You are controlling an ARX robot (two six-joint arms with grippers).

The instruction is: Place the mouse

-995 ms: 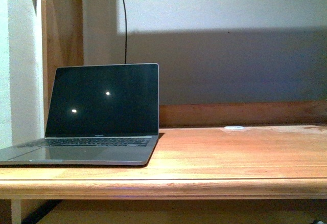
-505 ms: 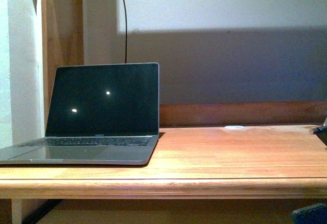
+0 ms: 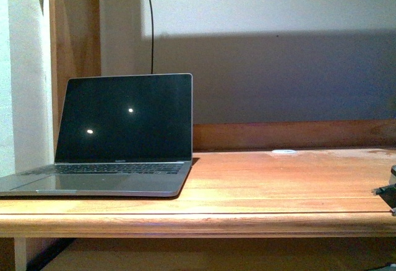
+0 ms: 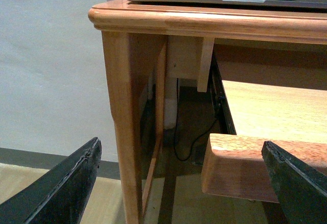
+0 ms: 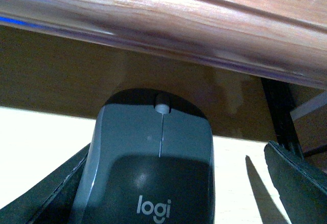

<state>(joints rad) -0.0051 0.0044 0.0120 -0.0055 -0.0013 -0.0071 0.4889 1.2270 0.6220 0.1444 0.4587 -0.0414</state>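
The mouse (image 5: 150, 168) is dark grey with a pale scroll wheel and a "logi" mark. It fills the lower middle of the right wrist view, on a pale surface under a blurred wooden desk edge (image 5: 168, 27). My right gripper (image 5: 173, 188) is open around it: one finger touches the mouse's side, while the other finger (image 5: 299, 180) stands well apart from it. In the front view only a dark bit of the right arm (image 3: 388, 190) shows at the right edge. My left gripper (image 4: 179, 193) is open and empty, low beside the desk leg (image 4: 125, 132).
An open laptop (image 3: 124, 135) with a dark screen stands on the left of the wooden desk (image 3: 260, 218). A small flat white disc (image 3: 284, 152) lies near the back rail. A black cable (image 3: 150, 23) hangs behind. A pull-out shelf (image 4: 265, 132) sits under the desktop.
A dark part of the right arm has come in at the front view's right edge and moved lower along the desk's edge. The laptop and the disc have stayed put.
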